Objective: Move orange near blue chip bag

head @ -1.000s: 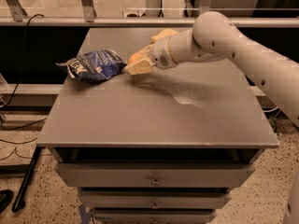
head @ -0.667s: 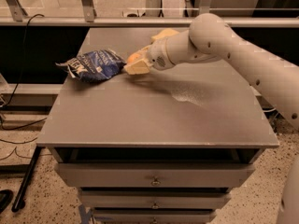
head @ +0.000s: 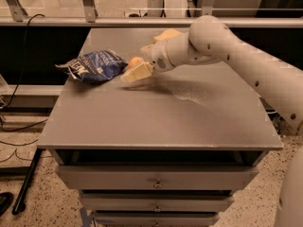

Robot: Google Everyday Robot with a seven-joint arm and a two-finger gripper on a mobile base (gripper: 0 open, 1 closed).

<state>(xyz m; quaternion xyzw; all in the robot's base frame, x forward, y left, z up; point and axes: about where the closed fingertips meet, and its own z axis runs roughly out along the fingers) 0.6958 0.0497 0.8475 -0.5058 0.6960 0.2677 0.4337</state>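
The blue chip bag (head: pixel 93 66) lies crumpled at the back left of the grey tabletop (head: pixel 161 117). The orange (head: pixel 135 62) shows as a small orange patch just right of the bag, mostly hidden behind my gripper's fingers. My gripper (head: pixel 134 71) reaches in from the right, low over the table, right next to the bag's right edge, with the orange between its fingers.
A pale yellow sponge (head: pixel 166 34) lies at the back of the table, partly hidden behind my arm (head: pixel 222 44). The table is a drawer cabinet with drawers (head: pixel 156 178) below its front edge. Cables and a dark rail lie on the left.
The gripper has opened fully, staying low over the table. The bag has not moved.
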